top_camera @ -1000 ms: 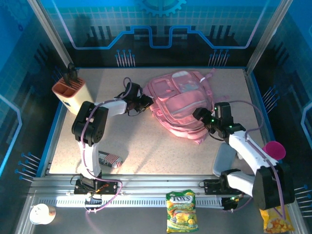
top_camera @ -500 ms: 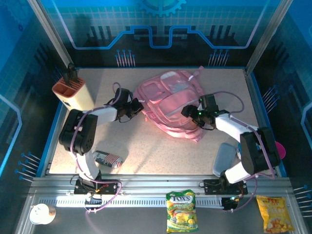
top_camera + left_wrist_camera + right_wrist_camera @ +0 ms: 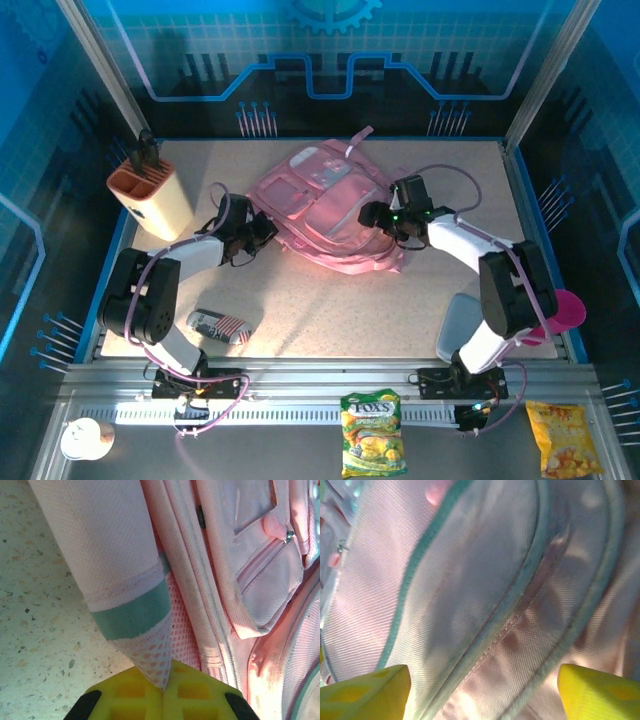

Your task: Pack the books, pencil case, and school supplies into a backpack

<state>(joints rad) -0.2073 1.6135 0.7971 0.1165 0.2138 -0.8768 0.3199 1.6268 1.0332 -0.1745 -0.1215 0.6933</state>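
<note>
The pink backpack (image 3: 325,205) lies flat in the middle of the table, front pockets up. My left gripper (image 3: 262,229) is at its left edge, shut on the mesh tip of a pink strap (image 3: 131,570) with a teal band; the yellow pads (image 3: 200,690) meet on the mesh at the left gripper (image 3: 163,686). My right gripper (image 3: 373,214) is at the backpack's right side, its fingers (image 3: 365,697) wide apart with pink fabric and teal piping (image 3: 520,590) spanning the gap at the right gripper (image 3: 482,695). The striped pencil case (image 3: 218,326) lies near the front left. The books are out of view.
A beige holder with an orange top (image 3: 152,195) stands at the back left with dark items in it. A grey flat rounded thing (image 3: 462,328) lies front right, beside a pink cup (image 3: 562,310). Snack bags (image 3: 372,432) lie on the rail off the table.
The backpack has slid left and turned. My left gripper closed on the strap and drew back to the left. My right gripper followed leftward along the backpack.
</note>
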